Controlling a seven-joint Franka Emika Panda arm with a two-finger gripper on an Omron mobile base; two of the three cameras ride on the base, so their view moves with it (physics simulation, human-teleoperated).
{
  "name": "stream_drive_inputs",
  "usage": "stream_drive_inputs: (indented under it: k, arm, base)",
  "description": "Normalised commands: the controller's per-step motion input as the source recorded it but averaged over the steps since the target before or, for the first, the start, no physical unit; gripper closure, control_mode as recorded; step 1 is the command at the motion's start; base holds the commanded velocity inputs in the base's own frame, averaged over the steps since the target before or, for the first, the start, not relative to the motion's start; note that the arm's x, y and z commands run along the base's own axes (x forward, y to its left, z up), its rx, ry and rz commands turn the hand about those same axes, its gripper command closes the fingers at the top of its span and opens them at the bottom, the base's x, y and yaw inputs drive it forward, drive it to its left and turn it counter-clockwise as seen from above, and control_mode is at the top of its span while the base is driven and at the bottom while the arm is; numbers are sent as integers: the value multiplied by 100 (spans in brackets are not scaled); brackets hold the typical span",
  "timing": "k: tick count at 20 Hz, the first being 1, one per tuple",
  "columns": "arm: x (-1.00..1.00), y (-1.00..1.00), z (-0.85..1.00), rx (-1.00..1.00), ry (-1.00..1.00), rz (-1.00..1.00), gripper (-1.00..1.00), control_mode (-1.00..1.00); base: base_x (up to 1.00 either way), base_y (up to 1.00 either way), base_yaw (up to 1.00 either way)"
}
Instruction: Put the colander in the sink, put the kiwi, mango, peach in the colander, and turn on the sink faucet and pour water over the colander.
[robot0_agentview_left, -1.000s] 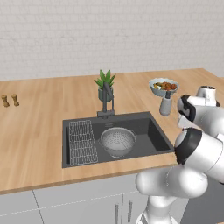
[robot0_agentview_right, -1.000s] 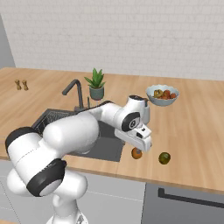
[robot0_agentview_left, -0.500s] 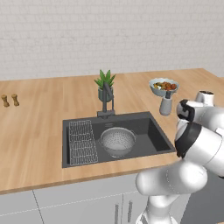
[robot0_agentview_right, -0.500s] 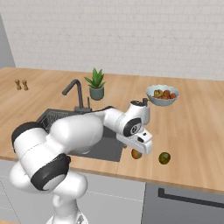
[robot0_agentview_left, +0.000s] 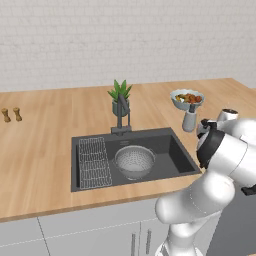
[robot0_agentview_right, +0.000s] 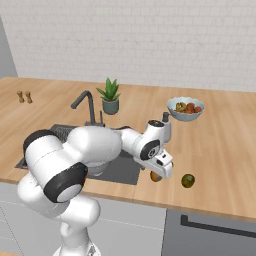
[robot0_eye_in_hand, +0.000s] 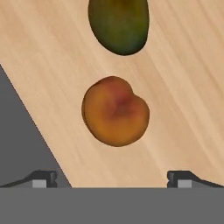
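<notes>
- Where the two dark fingertips rise at the bottom corners of the hand view, the white arm's two-finger gripper (robot0_eye_in_hand: 112, 179) is seen spread fully wide, with nothing held between the tips.
- Just above the tips, at the centre of that view, the small round orange-red peach (robot0_eye_in_hand: 115, 111) is seen lying on the pale wooden counter (robot0_eye_in_hand: 183, 87), untouched by either finger.
- Beyond the peach, at the top edge of the hand view, a dark green rounded fruit (robot0_eye_in_hand: 119, 24) is seen on the same wood, close to the peach but apart from it.
- At lower centre of the right base view, the gripper (robot0_agentview_right: 162, 170) is shown directly over the peach (robot0_agentview_right: 155, 176), with the green fruit (robot0_agentview_right: 188, 180) to its right.
- At centre of the left base view, the round grey perforated metal colander (robot0_agentview_left: 134, 161) is seen inside the dark grey rectangular sink (robot0_agentview_left: 175, 150), beside the wire grid rack (robot0_agentview_left: 94, 162).
- Behind the basin, the dark grey upright faucet (robot0_agentview_left: 122, 114) and a green potted plant (robot0_agentview_left: 120, 95) are shown.
- Farther right, a pale blue fruit bowl (robot0_agentview_left: 187, 98) is seen.
</notes>
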Motion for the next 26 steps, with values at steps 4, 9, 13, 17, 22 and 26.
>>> stream_drive_inputs:
  k: [4,9,13,17,22,26]
  arm:
    - [22,-5,-38,-2,0,0,-100,-100]
    - [19,-2,-34,-4,0,0,-100,-100]
    - [25,0,-34,-7,0,0,-100,-100]
    - [21,-4,-32,-5,0,0,-100,-100]
    - [0,0,-35,-1,0,0,100,-100]
    - [-18,-6,-28,0,-1,-2,100,-100]
  base:
    - [0,0,0]
    - [0,0,0]
    - [0,0,0]
    - [0,0,0]
    - [0,0,0]
    - [0,0,0]
